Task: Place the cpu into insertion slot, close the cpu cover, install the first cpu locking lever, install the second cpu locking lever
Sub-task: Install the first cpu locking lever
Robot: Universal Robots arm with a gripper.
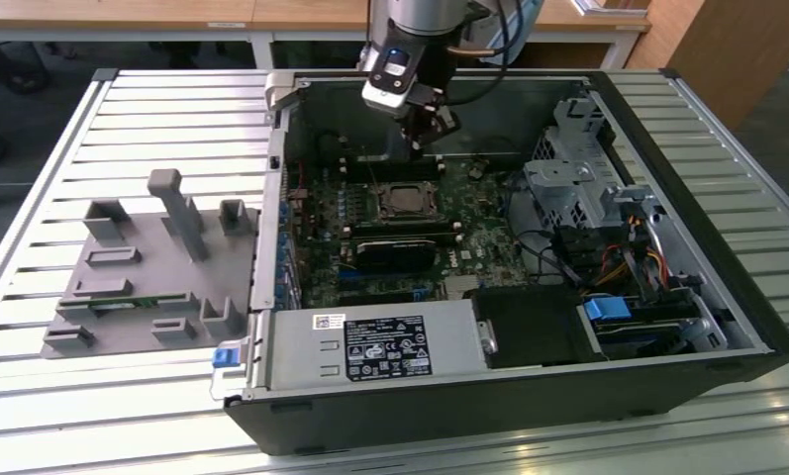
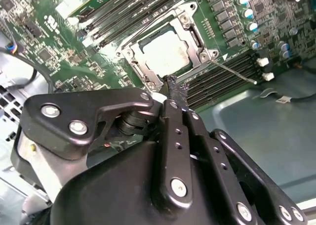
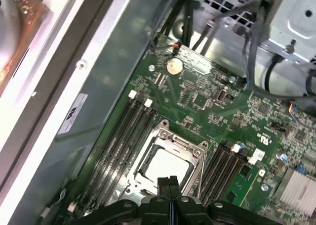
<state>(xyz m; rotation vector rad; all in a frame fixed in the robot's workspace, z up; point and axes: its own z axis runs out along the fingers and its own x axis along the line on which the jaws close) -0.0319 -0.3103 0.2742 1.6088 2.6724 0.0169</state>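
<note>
Near the cpu cover (image 3: 179, 144), the pincer (image 3: 168, 181) hangs closed.

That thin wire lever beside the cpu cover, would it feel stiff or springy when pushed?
Probably springy: the lever is a long, slim metal rod, free at one end. Likely slippery too, being smooth and shiny, so a push could slide off.

Brightly, unevenly lit. Washed white by glare along the desk's (image 1: 50, 416) edge nearest the exterior camera. Shaded inside the open computer case (image 1: 500, 408). Glinting off the cpu (image 2: 165, 52) (image 3: 165, 168) in both wrist views; blown out white-pink past the case wall in the first wrist view.
</note>
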